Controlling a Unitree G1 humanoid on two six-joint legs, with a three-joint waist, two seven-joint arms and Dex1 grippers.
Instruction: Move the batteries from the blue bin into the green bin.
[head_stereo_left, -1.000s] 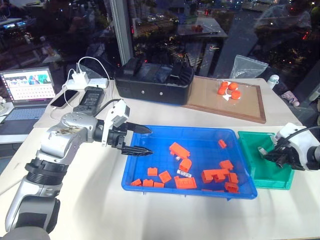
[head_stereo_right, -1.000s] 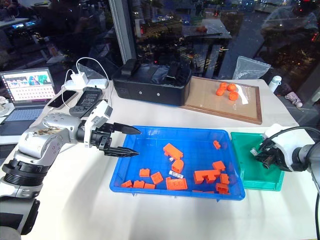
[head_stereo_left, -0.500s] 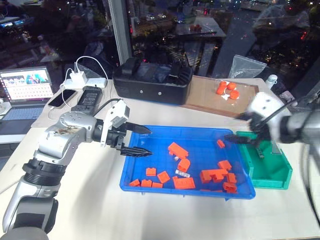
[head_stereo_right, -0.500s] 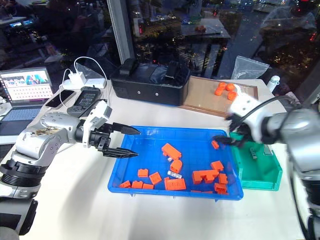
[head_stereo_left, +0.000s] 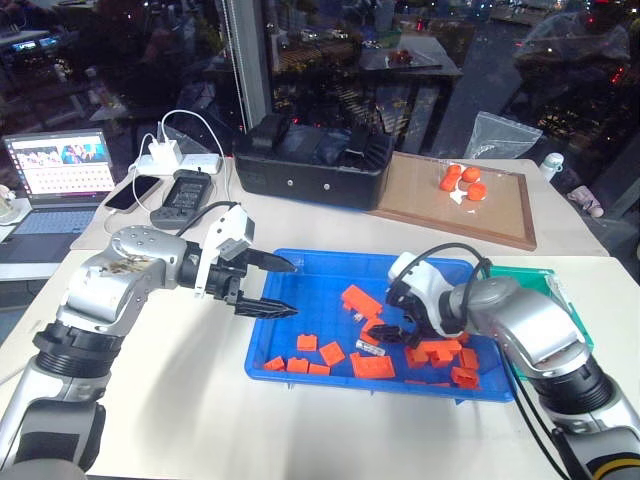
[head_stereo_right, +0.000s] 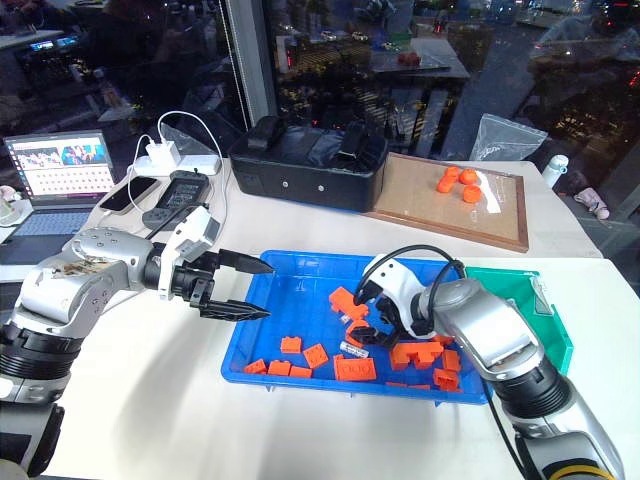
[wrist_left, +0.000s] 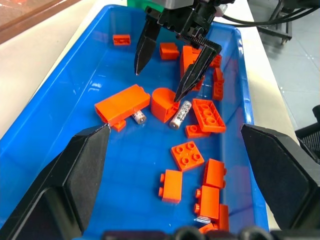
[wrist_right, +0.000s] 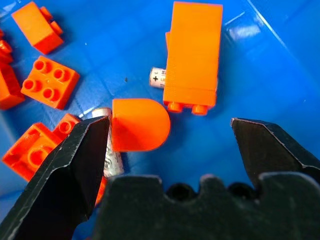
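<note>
The blue bin (head_stereo_left: 312, 300) holds orange bricks and two batteries. One battery (wrist_left: 180, 114) lies beside a rounded orange brick (wrist_right: 139, 124), the other battery (wrist_left: 138, 117) against a long brick. My right gripper (wrist_left: 156, 85) hangs open just above the rounded brick, low inside the bin. In the right wrist view one battery (wrist_right: 157, 77) pokes out from under the long brick, and the other battery (wrist_right: 111, 155) is partly hidden by a finger. My left gripper (head_stereo_left: 290, 289) stands open over the bin's left rim, empty. The green bin (head_stereo_right: 520, 290) is partly hidden behind my right arm.
Several orange bricks (head_stereo_left: 370, 365) are scattered through the blue bin. A black case (head_stereo_left: 310, 165) and a wooden board (head_stereo_left: 480, 210) with orange pieces stand behind it. A laptop (head_stereo_left: 55, 175), phones and a charger lie at the far left.
My right arm swung left from the green bin to the middle of the blue bin, and its jaws opened. The left arm stayed where it was.
</note>
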